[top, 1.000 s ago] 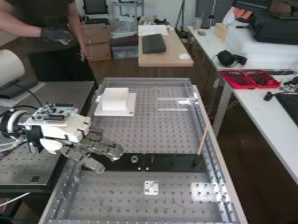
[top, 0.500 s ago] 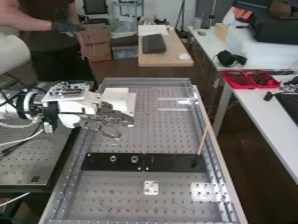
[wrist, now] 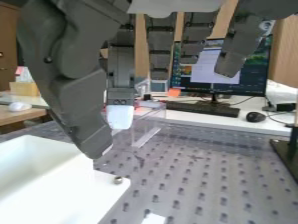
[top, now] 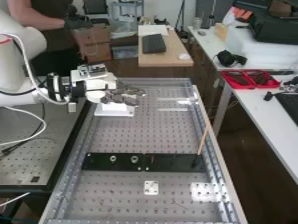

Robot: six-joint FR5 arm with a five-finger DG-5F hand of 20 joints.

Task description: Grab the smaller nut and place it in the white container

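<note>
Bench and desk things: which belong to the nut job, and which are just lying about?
For the job:
- white container
- hand

Just lying about:
- larger nut
- bearing
- thin stick
- computer mouse

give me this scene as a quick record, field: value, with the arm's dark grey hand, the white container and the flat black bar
hand: dark grey hand, by the white box-shaped container, partly in front of it in the high view
container: on the perforated metal bench, past the bar from the high camera
bar: flat black bar, lying across the bench
parts on bar: larger round metal nut and round metal bearing, side by side, apart
nearby: small white square plate on the bench
</note>
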